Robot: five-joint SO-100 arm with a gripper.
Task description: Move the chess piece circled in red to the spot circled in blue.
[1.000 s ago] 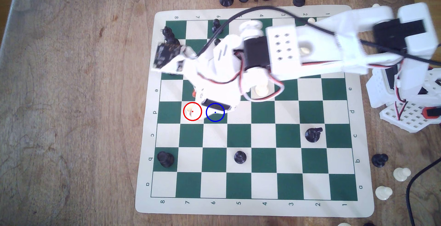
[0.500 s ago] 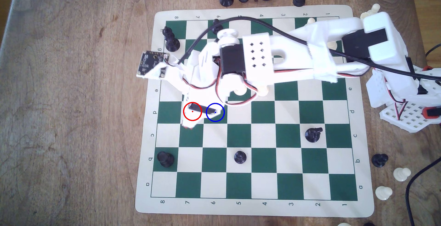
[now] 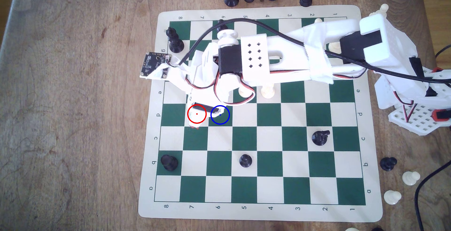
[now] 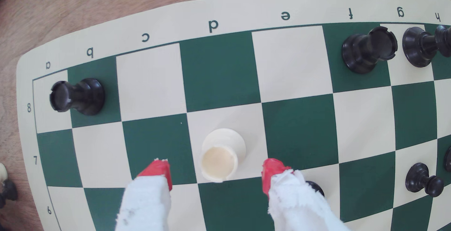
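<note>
The chess piece [image 4: 220, 155], a cream-white piece with a round base and a flat, notched top, is seen in the wrist view standing upright on a white square of row 7, in the d file. It stands between the two red fingertips [image 4: 158, 171] of the tool [image 4: 217, 172], which is spread wide, with a gap on each side and nothing gripped. In the exterior view the tool [image 3: 197, 126] hangs over the red-ringed white square, and the piece itself is hidden beneath the arm. The spot [image 3: 220, 120], a dark green square ringed in blue, lies just beside that square toward the exterior view's right and is partly covered by the tool's body. On the chessboard [image 4: 219, 9] a black rook [image 4: 78, 97] is seen on b8 and another black rook [image 4: 368, 49] on f8, both well apart from the cream piece. Further black and cream pieces stand off the board on the wooden worktop [image 3: 73, 99].
</note>
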